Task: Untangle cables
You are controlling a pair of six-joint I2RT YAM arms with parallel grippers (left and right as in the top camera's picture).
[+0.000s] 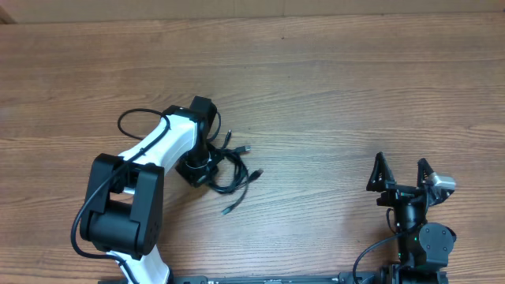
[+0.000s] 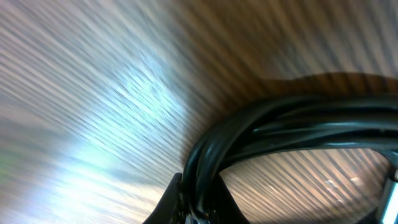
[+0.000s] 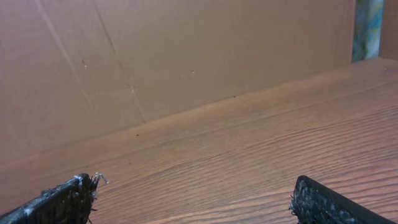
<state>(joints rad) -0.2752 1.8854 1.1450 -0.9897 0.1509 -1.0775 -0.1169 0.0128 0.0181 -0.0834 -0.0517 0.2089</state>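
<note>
The cables (image 1: 234,171) lie as a small tangled black bundle on the wooden table (image 1: 331,87), left of centre, with plug ends sticking out to the right and toward the front. My left gripper (image 1: 207,163) points down onto the bundle's left side. In the left wrist view its jaws (image 2: 200,205) are shut on several black cable strands (image 2: 298,118) that curve off to the right. My right gripper (image 1: 401,162) stands open near the front right, far from the cables. Only bare wood shows between its fingertips (image 3: 62,202).
A thicker black cable (image 1: 136,118) looping beside the left arm belongs to the arm. A brown cardboard wall (image 3: 155,56) stands along the table's far edge in the right wrist view.
</note>
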